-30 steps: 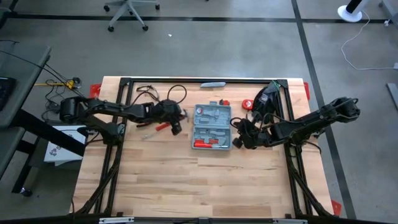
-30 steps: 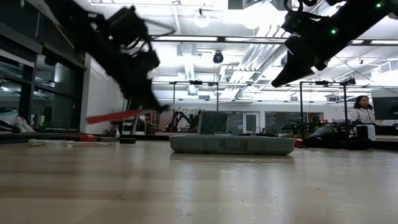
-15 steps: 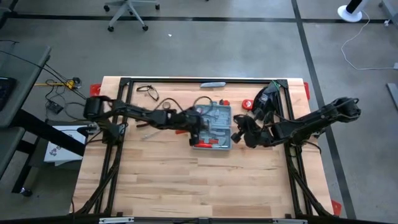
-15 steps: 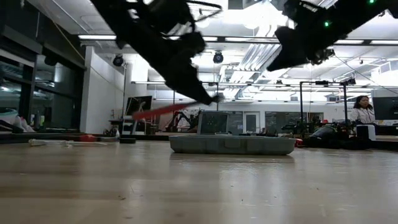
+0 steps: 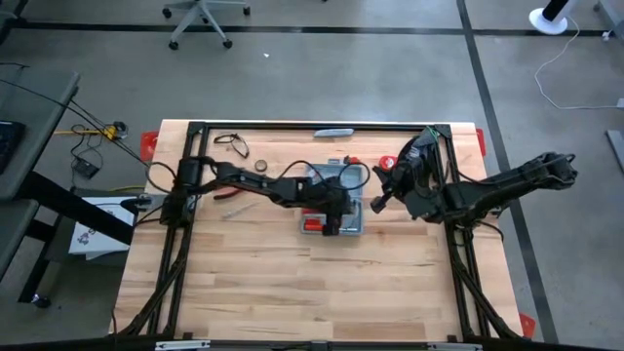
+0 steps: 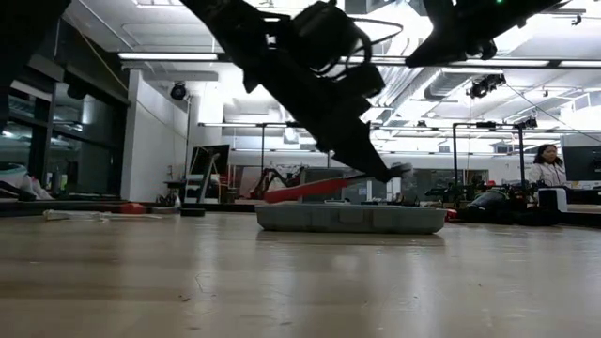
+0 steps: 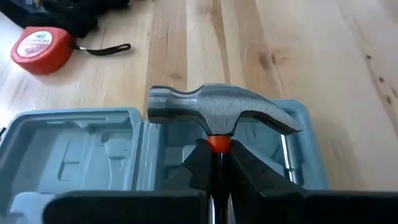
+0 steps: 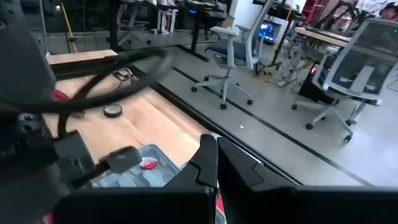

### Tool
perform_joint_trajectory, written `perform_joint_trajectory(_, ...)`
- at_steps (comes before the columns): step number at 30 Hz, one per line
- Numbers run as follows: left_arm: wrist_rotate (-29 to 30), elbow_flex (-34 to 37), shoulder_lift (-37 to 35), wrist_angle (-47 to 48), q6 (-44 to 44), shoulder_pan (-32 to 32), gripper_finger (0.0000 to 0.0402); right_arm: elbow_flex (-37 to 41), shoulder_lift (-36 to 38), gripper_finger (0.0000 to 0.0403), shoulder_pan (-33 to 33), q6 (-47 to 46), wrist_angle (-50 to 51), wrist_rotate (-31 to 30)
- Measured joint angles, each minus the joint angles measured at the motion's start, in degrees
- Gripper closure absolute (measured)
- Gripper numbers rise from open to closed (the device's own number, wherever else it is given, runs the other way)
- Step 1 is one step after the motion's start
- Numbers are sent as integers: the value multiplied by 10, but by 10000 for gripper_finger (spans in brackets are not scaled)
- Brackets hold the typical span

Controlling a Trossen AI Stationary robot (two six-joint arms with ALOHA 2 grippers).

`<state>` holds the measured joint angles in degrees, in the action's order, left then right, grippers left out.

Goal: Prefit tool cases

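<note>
Since the earlier frame, my left gripper (image 7: pixel 214 163) has carried the hammer (image 7: pixel 222 112) from table-left to above the open tool case (image 5: pixel 331 199) at table centre, pinching its red neck. My right gripper (image 8: pixel 213 163), pressed together, hangs beside the case. Risk: the smooth steel head misses its moulded recess and jolts the light ribbed plastic.

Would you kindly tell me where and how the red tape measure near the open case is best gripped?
Grip the tape measure across its round body, coming straight down from above. It lies flat on the table with its sides exposed, and its thin black strap looks too limp to hold.
</note>
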<state>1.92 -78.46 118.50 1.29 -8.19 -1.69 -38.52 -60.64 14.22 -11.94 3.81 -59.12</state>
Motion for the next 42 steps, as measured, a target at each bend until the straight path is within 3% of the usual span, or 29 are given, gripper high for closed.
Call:
perform_joint_trajectory(7, -2, -26, 21, 21, 10, 0, 385, 0, -4, 402, -19, 0, 2, 44)
perform_joint_trajectory(15, -5, -26, 26, 18, 26, 7, 384, 0, -5, 402, -35, 0, 3, 53)
perform_joint_trajectory(21, -14, -26, 27, 17, 30, 7, 353, 0, -5, 402, -41, -1, 9, 73)
perform_joint_trajectory(42, -13, -26, 30, 15, 31, 7, 346, 0, -5, 402, -41, -16, 31, 75)
